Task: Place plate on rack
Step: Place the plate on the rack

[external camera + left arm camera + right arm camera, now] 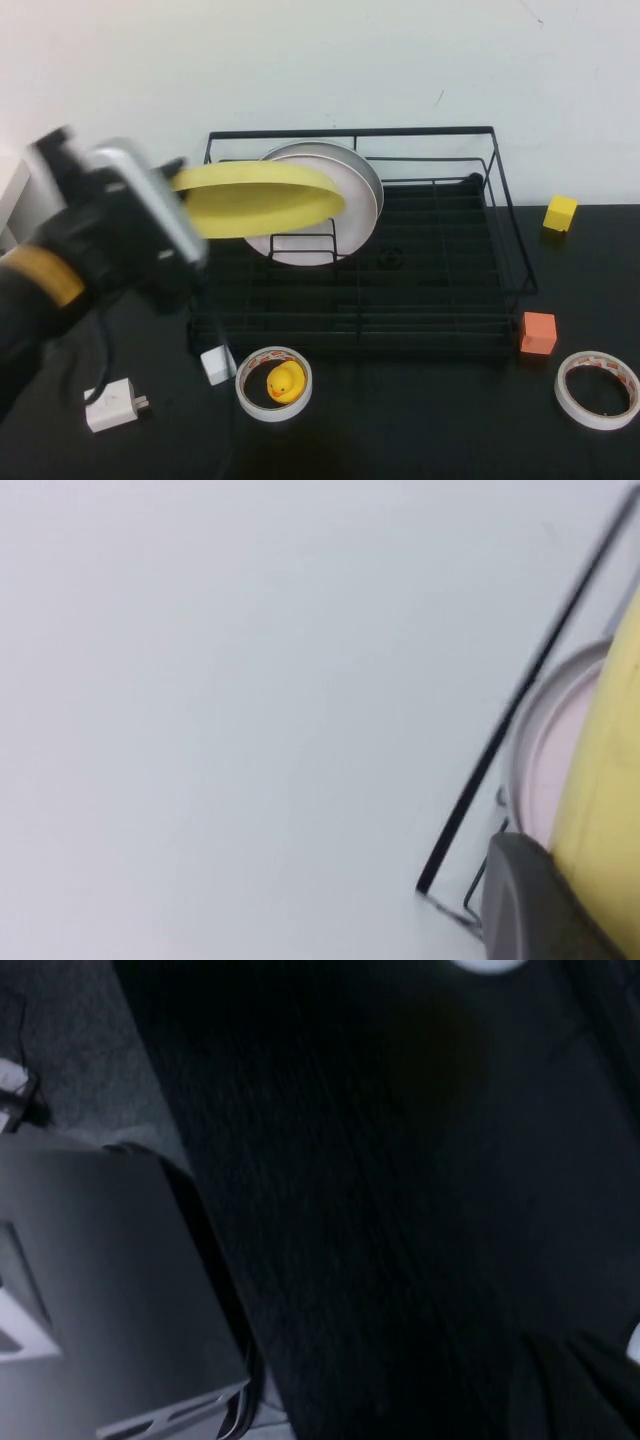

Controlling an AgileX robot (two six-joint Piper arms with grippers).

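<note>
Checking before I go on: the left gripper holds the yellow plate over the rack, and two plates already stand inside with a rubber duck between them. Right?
Not quite. The high view shows the rubber duck on the table inside a tape roll, in front of the rack. The rest holds: left gripper, yellow plate, pink-white plate, grey plate.

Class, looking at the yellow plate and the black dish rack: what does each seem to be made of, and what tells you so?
The plate, held over the rack by the left gripper, looks like matte plastic or melamine: uniform bright yellow with no glaze glints. That is a guess. The rack seems to be metal wire with a black coating: thin straight rods forming a grid. The right gripper is not in the high view.
</note>
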